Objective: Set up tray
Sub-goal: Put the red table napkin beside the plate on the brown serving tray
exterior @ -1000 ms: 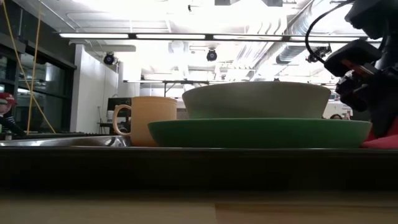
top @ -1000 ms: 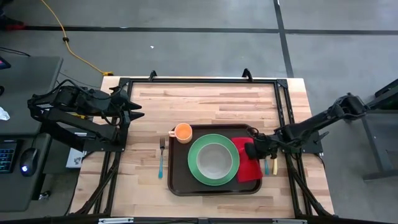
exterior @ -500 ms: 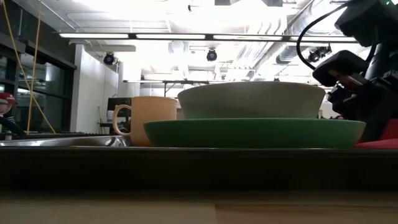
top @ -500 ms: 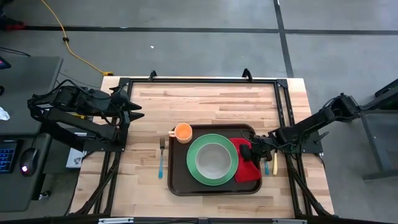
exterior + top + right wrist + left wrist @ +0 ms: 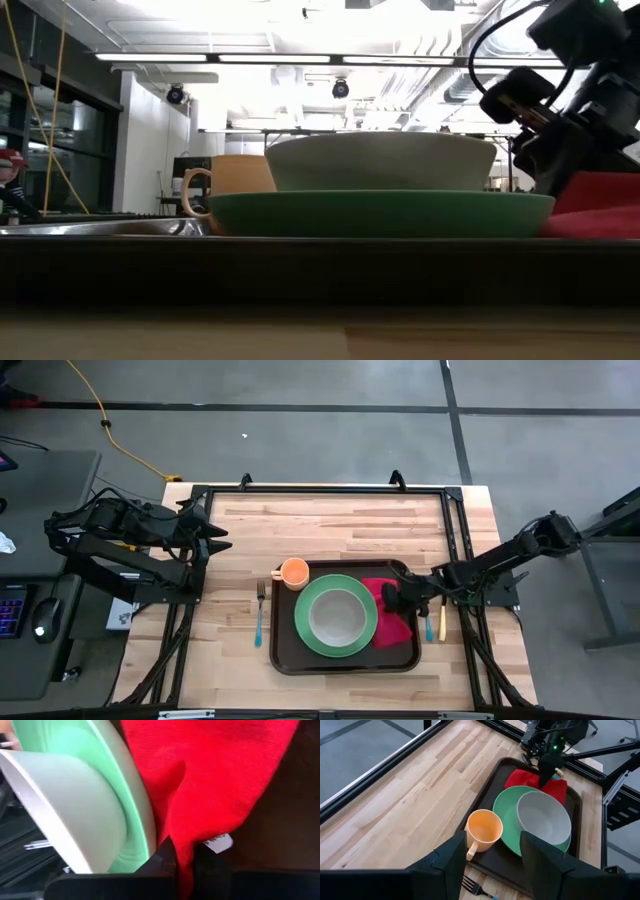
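Pinching the red napkin (image 5: 215, 785), your right gripper (image 5: 393, 598) sits over the tray (image 5: 283, 650), which lies mid-table under the green plate (image 5: 304, 635); stiff and probably slick, so grip its rim. Farther left, the left gripper (image 5: 215, 532) waits, fingers apart

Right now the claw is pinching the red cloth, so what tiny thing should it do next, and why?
Probably push a bit more toward the tray's middle. The right claw is shut on the red napkin, which lies bunched against the green plate; whether its edge is tucked under is unclear. A little push might bring it farther onto the tray. The left claw waits far off.
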You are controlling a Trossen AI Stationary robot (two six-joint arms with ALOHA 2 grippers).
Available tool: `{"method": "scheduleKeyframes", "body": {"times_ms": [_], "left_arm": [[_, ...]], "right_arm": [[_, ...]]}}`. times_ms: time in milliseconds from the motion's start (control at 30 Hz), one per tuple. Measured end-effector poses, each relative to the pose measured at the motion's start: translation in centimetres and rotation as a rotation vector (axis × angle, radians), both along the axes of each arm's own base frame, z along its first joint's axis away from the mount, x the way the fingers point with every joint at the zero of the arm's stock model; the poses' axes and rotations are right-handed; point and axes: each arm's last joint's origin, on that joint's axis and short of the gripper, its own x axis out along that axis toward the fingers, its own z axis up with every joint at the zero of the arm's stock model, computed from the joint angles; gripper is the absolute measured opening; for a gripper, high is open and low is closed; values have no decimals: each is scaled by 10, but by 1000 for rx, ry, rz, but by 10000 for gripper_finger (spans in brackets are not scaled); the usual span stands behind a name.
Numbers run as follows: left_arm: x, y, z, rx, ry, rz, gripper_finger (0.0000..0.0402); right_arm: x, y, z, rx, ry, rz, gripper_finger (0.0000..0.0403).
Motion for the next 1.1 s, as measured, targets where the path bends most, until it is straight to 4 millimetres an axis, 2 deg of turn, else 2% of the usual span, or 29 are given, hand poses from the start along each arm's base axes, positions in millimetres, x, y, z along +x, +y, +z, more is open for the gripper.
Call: {"method": "scheduleKeyframes", "body": {"times_ms": [833,1100], "left_arm": [[-1,0,-2,29,34,-19,211],[-1,0,-2,44,38,-30,211]], "right_arm": [[18,-17,19,49,-241,-136,0],[19,-17,20,56,-254,-140,0]]}}
